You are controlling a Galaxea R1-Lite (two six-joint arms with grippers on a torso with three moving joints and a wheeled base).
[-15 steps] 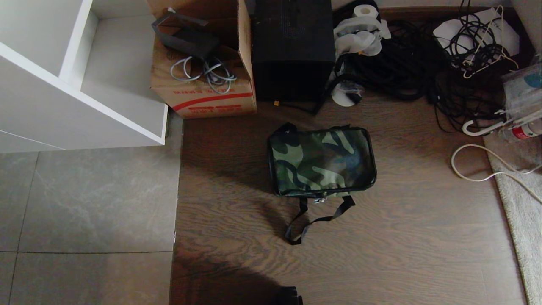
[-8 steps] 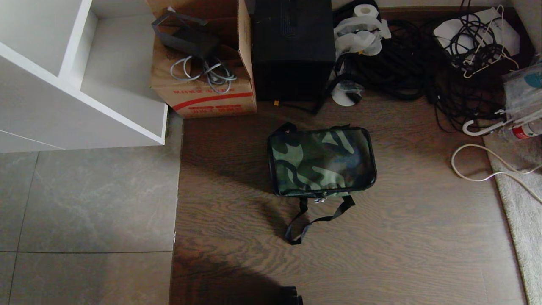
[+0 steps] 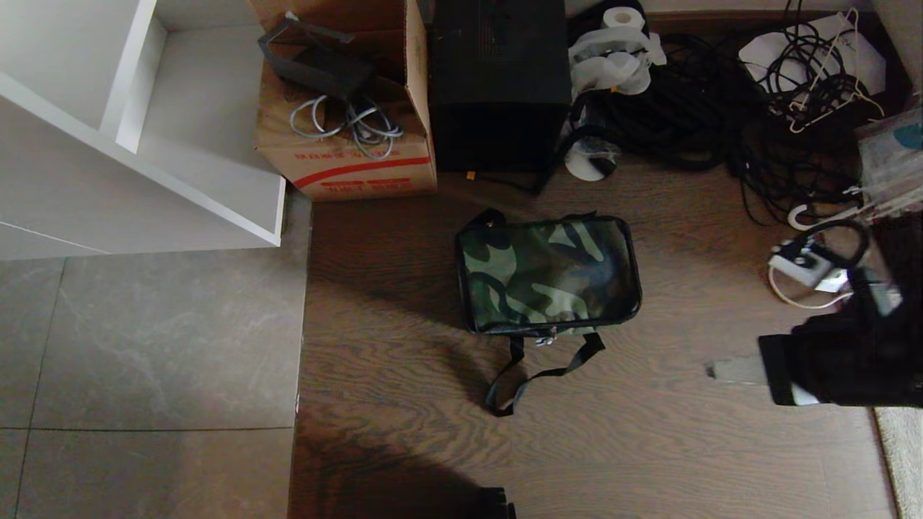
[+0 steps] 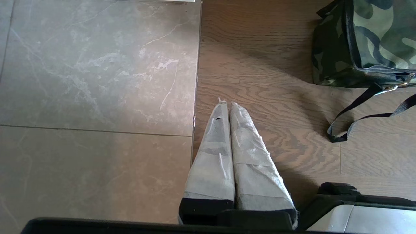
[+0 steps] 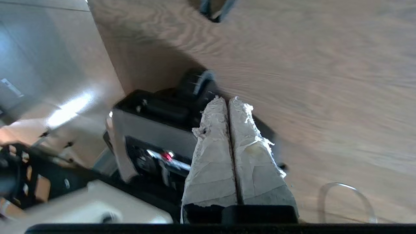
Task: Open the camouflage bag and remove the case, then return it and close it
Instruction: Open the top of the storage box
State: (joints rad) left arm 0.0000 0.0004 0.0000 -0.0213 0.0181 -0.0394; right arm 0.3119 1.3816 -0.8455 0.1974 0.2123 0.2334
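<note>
Camouflage bag (image 3: 548, 275): green-and-black fabric lid, black trim; lies flat on the wood floor (image 3: 649, 447), zipped shut, black strap (image 3: 537, 375) trailing off its near edge. Contents not visible; the case cannot be seen.
Writing: red stripe and red printed characters on the front of the cardboard box (image 3: 350, 155); too small to read. No other legible label.
Cardboard box contents: open top, a dark angular item and a bundle of grey cables (image 3: 346, 119) inside.
Black box (image 3: 497, 79): tall and plain, just beside the cardboard box, behind the bag.
Cable heap (image 3: 721, 94): black cords piled along the far wall, with a white paper roll (image 3: 621, 18) at the left end of the heap.
White shelf unit (image 3: 130, 130): far left, standing over the grey tile.
Right tool (image 3: 728, 370): at the right edge of the head view, well apart from the bag, pointing mostly downward; tape-wrapped fingers (image 5: 211, 152) pressed together, gripping nothing.
Left tool (image 4: 226, 105): well above the seam between grey tile (image 4: 97, 81) and wood floor, near the bag's corner, not touching it; tape-wrapped fingers (image 4: 213, 152) closed against each other, empty.
</note>
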